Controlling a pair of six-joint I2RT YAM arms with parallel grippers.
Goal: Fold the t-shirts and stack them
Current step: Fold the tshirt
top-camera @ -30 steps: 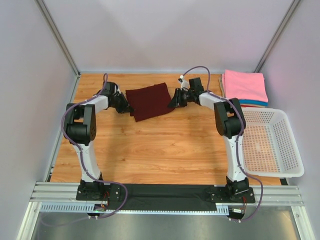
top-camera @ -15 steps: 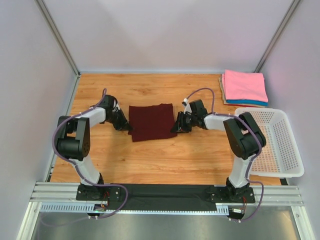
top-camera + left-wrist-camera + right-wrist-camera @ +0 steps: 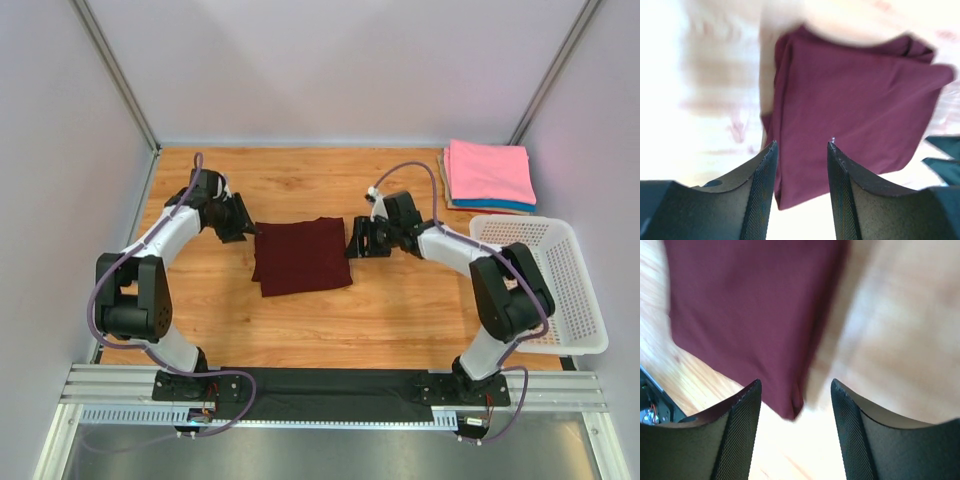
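Observation:
A dark maroon t-shirt (image 3: 301, 255) lies folded into a rough square near the middle of the wooden table (image 3: 330, 320). My left gripper (image 3: 242, 222) hovers just off its upper left corner, open, with nothing between the fingers; in the left wrist view the maroon t-shirt (image 3: 855, 115) lies beyond the left gripper (image 3: 801, 145). My right gripper (image 3: 354, 240) stands open at the shirt's right edge. In the right wrist view, the maroon cloth (image 3: 750, 305) lies loose ahead of the right gripper (image 3: 796, 382). A stack of folded t-shirts (image 3: 489, 173), pink on top, blue and tan under it, sits at the back right.
A white perforated basket (image 3: 545, 285) stands at the right edge of the table, in front of the stack. Grey walls and metal posts close in the table on three sides. A black strip and rails run along the near edge by the arm bases.
Both grippers dragged the maroon shirt toward the near side, then opened and let it go. The left gripper has drawn back up and to the left; the right stays beside the shirt's edge.

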